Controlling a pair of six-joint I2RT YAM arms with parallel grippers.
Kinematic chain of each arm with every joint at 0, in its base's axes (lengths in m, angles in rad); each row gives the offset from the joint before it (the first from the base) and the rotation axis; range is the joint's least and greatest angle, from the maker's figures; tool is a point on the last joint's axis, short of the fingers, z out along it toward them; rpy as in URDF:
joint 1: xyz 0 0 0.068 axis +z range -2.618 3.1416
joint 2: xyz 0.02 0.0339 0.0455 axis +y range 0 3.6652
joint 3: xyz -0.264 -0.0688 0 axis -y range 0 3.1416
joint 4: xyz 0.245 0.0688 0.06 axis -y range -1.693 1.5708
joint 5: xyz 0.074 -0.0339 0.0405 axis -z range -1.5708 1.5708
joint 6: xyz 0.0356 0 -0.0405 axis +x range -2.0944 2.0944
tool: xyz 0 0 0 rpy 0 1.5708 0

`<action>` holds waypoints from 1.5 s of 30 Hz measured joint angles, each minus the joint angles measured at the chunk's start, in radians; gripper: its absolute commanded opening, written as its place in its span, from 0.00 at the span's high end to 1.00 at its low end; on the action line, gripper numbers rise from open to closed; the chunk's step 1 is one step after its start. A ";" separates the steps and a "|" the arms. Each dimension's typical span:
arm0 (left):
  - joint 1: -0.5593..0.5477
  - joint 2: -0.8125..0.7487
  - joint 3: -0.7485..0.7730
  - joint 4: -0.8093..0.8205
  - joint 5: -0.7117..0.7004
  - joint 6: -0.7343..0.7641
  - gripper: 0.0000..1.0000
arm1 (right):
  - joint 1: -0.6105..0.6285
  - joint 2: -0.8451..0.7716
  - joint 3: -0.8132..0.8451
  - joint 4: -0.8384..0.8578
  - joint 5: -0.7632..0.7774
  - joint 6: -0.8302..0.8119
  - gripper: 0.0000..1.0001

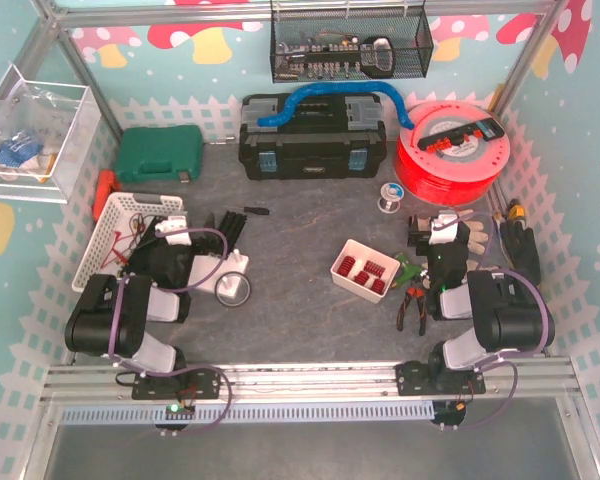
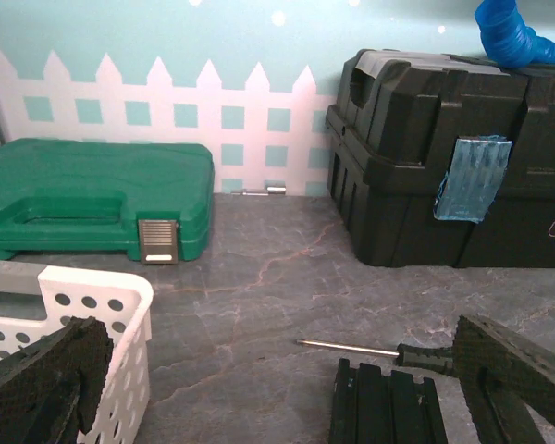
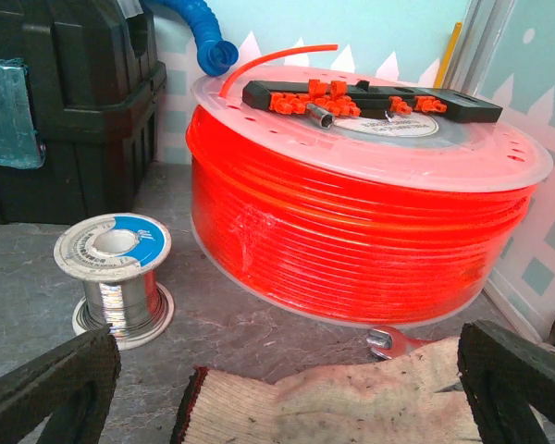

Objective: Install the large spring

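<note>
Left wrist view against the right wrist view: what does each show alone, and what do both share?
Left wrist only: green case, white basket, screwdriver. Right wrist only: orange reel, solder spool, glove. Both: black toolbox, blue hose.

The white block (image 1: 237, 268), a ring (image 1: 232, 290) at its near end, lies left of centre.

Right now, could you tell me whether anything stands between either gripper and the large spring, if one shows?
Red springs are visible in the small white tray in the top view. Just ahead of the left gripper lie a black ribbed block and a screwdriver; ahead of the right gripper lies a work glove.
</note>
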 measured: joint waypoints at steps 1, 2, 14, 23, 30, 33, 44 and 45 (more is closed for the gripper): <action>0.000 0.000 0.000 0.000 0.000 0.000 0.01 | 0.000 0.000 0.000 0.000 0.000 0.000 0.01; 0.000 0.000 0.000 0.000 0.000 0.000 0.01 | 0.000 0.000 0.000 0.000 0.000 0.000 0.01; -0.002 0.000 0.000 0.000 -0.001 0.001 0.01 | 0.000 0.000 0.000 0.000 0.000 0.000 0.01; -0.054 -0.016 -0.005 0.001 -0.088 0.011 0.01 | 0.012 -0.274 0.134 -0.344 0.095 0.069 0.01; -0.114 -0.257 0.223 -0.465 -0.210 -0.022 0.01 | 0.012 -0.404 0.457 -0.780 0.025 0.270 0.01; -0.122 -0.323 0.409 -0.712 -0.257 -0.134 0.01 | 0.012 -0.382 0.619 -0.993 -0.013 0.335 0.01; -0.058 -0.544 0.493 -1.232 -0.023 -0.464 0.01 | 0.009 -0.378 0.671 -1.341 -0.274 0.478 0.02; -0.054 -0.563 0.473 -1.262 0.007 -0.486 0.04 | 0.019 -0.378 0.664 -1.347 -0.296 0.485 0.02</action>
